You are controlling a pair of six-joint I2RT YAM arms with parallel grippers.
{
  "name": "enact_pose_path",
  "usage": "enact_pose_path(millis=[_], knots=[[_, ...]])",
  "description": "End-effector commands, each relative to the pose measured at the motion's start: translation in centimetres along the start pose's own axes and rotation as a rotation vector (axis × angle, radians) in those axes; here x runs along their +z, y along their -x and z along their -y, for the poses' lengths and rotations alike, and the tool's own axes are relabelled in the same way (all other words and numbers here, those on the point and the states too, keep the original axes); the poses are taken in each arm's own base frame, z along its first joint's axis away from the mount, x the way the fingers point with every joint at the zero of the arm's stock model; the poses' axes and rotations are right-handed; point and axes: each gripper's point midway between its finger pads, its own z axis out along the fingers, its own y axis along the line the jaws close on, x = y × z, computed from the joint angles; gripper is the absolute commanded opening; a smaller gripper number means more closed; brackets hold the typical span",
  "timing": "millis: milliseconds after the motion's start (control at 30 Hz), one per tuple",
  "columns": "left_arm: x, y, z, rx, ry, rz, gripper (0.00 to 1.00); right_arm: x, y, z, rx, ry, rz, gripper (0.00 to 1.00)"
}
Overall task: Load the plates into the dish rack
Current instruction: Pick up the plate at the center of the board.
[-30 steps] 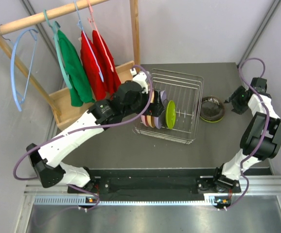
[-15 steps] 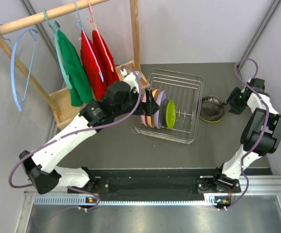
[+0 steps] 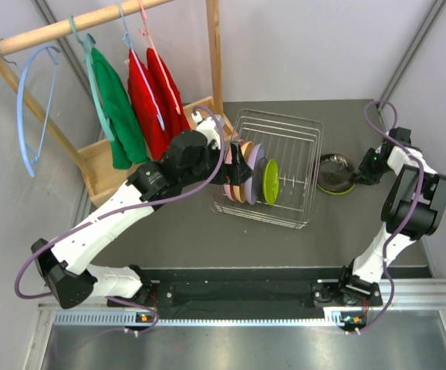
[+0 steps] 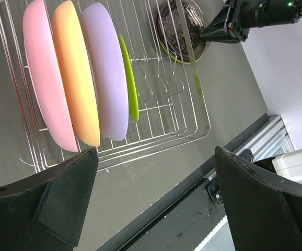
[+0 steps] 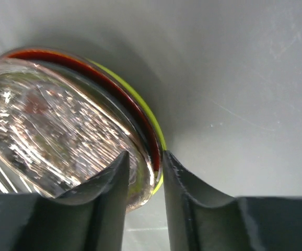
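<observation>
Four stand on edge in the dish rack, a pink plate, orange plate, lavender plate and lime green plate, each propped between upright wires. The left claw hangs just beside them, jaws wide apart and empty. At least three more lie stacked flat on the surface right of the rack: a clear plate over a red rim and a green rim. The right claw straddles the clear plate's edge, probably to lift it alone, but whether it pinches yet I cannot tell.
</observation>
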Motion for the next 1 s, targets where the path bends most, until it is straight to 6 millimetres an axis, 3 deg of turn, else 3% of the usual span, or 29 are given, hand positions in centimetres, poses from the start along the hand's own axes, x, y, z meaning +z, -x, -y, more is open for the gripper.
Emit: enact_pose_path(millis=[0, 167, 300, 600, 733, 967], knots=[[-0.9, 1.5, 0.9, -0.007, -0.041, 0.06, 0.97, -0.8, 1.6, -0.2, -0.022, -0.03, 0.041, 0.29], [-0.6, 1.4, 0.7, -0.006, -0.036, 0.056, 0.97, -1.9, 1.3, 0.8, -0.019, -0.091, 0.056, 0.24], [-0.6, 1.3, 0.8, -0.007, -0.038, 0.051, 0.97, -3.5, 1.1, 1.1, -0.019, -0.117, 0.083, 0.09], [-0.5, 1.1, 0.9, -0.014, -0.047, 0.039, 0.96, -5.7, 0.4, 0.7, -0.012, -0.114, 0.116, 0.0], [-0.6, 1.4, 1.2, -0.018, -0.054, 0.048, 0.97, -7.9, 0.8, -0.2, 0.013, -0.09, 0.186, 0.0], [-0.4, 1.8, 1.7, -0.04, -0.074, 0.058, 0.99, -13.8, 1.1, -2.8, 0.031, 0.012, 0.335, 0.0]])
